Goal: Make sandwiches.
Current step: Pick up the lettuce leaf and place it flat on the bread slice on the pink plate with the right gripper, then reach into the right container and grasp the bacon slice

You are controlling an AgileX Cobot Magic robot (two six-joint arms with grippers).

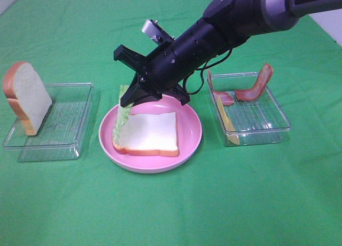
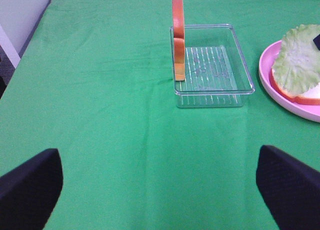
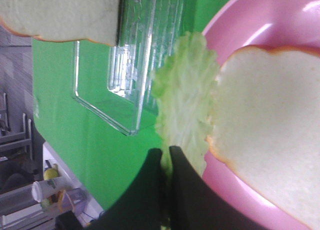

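I have the right gripper (image 3: 166, 152) pinched shut on the edge of the lettuce leaf (image 3: 184, 90). The leaf stands nearly upright at the plate (image 1: 188, 144) rim, against the bread slice (image 1: 149, 131) lying there. I judge this the lettuce-laying step. Next I need to tip the leaf flat over that slice, then let go. My left gripper (image 2: 160, 187) hangs wide open and empty over the cloth (image 2: 125, 140).

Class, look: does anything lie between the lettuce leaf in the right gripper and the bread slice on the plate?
Nothing visible does. The lettuce leaf, pinched in the right gripper, stands on edge at the left side of the bread slice on the pink plate; the slice's top is bare.
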